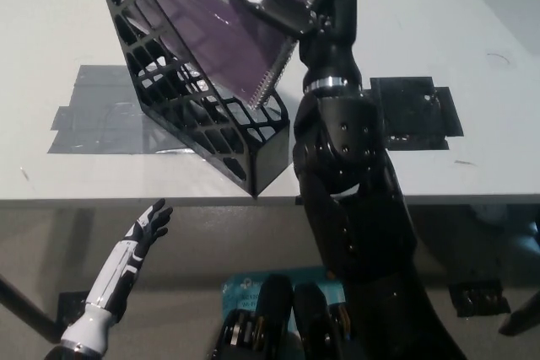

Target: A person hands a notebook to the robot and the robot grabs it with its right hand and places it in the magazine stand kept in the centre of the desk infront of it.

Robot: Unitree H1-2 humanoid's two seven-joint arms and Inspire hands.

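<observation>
Currently I find the right robot hand clamped on the purple notebook, fingers across its cover near the spiral edge, and the notebook tilted steeply with its lower corner at the open mouth of the black magazine stand. From this view the notebook appears partly inside the stand's lattice walls, but I cannot confirm how far down it sits or whether its bottom edge touches the stand's floor. The stand rests near the front edge of the counter, over patches of grey tape, with a darker tape patch just beside the right forearm. The left robot hand hangs below the counter edge at lower left, fingers spread, holding nothing. My judgement: insertion is under way and release has not happened. To do this step well, I would keep the notebook's plane parallel to the stand's side walls, so the spiral binding does not snag on the lattice. I would lower it along the slope of the opening and loosen the fingers only once the notebook bears on the stand. Pushing sideways risks shifting or tipping the stand toward the counter edge.
</observation>
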